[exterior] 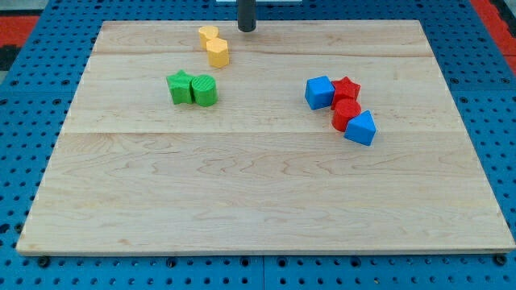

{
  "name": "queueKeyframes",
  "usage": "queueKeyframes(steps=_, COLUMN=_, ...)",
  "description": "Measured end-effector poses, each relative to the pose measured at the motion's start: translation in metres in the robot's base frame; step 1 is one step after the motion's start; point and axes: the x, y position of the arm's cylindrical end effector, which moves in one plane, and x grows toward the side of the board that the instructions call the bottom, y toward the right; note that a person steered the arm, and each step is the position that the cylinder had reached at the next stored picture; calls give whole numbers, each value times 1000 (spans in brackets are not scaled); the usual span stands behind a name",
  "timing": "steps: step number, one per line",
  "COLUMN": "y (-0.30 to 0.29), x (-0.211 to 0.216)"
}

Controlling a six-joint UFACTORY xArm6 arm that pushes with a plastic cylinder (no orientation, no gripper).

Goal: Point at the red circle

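The red circle [345, 114] lies on the wooden board at the view's right, packed between a red star [347, 89] above it and a blue triangle [360, 128] at its lower right. A blue cube [319, 93] sits just left of the red star. My tip [247, 29] is at the board's top edge near the middle, far up and to the left of the red circle, touching no block.
A yellow heart [208, 35] and a yellow hexagon [217, 53] lie just left of my tip. A green star [180, 87] and a green circle [204, 90] sit side by side below them. The wooden board [258, 201] lies on a blue pegboard.
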Motion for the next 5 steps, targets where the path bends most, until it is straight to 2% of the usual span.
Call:
queueKeyframes(steps=2, y=7, x=49)
queueKeyframes(steps=4, y=23, x=66)
queueKeyframes(steps=5, y=23, x=108)
